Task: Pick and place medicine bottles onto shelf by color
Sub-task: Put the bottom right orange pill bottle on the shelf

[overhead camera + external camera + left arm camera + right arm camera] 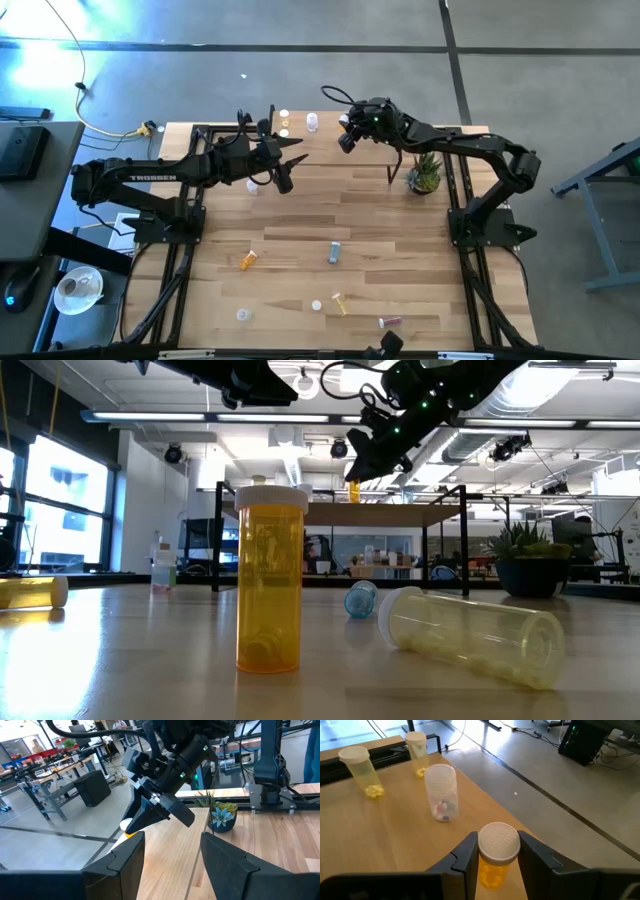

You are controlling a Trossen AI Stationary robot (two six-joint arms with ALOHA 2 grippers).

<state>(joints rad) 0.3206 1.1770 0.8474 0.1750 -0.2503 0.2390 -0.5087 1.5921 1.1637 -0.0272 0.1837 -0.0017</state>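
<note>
While over the shelf, right gripper clamps orange bottle.

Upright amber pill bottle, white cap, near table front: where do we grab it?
The amber transparent cylindrical bottle stands upright, so come from above and close the tool on the straight wall just under its white cap. Probably keep fingers off its right side in the low view, where a clear bottle lies on its side.

Grey concrete floor, bright windows
</note>
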